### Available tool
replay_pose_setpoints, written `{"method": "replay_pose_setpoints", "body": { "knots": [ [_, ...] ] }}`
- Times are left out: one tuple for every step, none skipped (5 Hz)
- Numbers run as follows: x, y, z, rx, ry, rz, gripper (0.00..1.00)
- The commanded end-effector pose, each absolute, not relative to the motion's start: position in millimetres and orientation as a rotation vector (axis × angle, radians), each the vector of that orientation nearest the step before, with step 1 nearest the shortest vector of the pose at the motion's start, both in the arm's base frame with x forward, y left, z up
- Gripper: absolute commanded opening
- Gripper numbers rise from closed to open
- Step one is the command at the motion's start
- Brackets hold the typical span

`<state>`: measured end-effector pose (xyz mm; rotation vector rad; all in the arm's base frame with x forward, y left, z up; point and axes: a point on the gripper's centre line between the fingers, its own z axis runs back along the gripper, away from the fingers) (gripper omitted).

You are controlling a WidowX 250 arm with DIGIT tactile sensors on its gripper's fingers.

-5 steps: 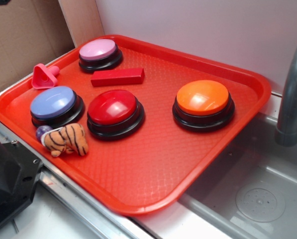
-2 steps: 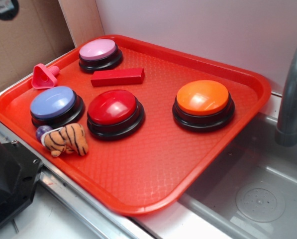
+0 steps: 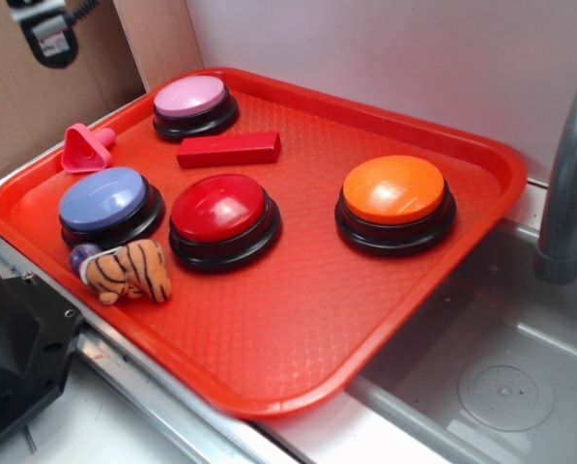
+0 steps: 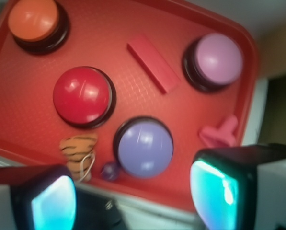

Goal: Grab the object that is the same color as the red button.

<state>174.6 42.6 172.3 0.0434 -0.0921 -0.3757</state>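
The gripper (image 4: 133, 191) sits in the lower part of the wrist view, high above the tray (image 3: 298, 319); its jaws stand wide apart with nothing between them. In the exterior view only a small part of the arm (image 3: 46, 29) shows at the upper left corner, over the cardboard backdrop.

The dark-red block (image 3: 229, 149) lies flat on the tray in the upper left-centre of the exterior view, between the pink button (image 3: 193, 101) above it and the red button (image 3: 220, 211) below it, touching neither. In the wrist view the block runs diagonally at upper centre.

The orange button (image 3: 394, 193) stands at centre right, well apart. The blue button (image 3: 104, 201) sits left of the red button. A pink cone toy (image 3: 85, 147) lies at the tray's left rim. A striped tiger toy (image 3: 129, 271) lies below the blue button, just beside a small purple ball (image 3: 82, 256). A grey faucet (image 3: 568, 184) and a sink (image 3: 501, 387) occupy the right edge.
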Motion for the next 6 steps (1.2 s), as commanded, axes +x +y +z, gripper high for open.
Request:
{"method": "replay_pose_setpoints", "body": {
  "knots": [
    [238, 55, 124, 0.031, -0.211, -0.656, 1.00],
    [255, 50, 103, 0.020, -0.199, -0.746, 1.00],
    [271, 41, 79, -0.013, -0.237, -0.821, 1.00],
    [280, 37, 65, -0.015, -0.261, -0.859, 1.00],
    [285, 33, 58, 0.005, -0.302, -0.912, 1.00],
    [293, 32, 48, 0.003, -0.286, -0.909, 1.00]
  ]
}}
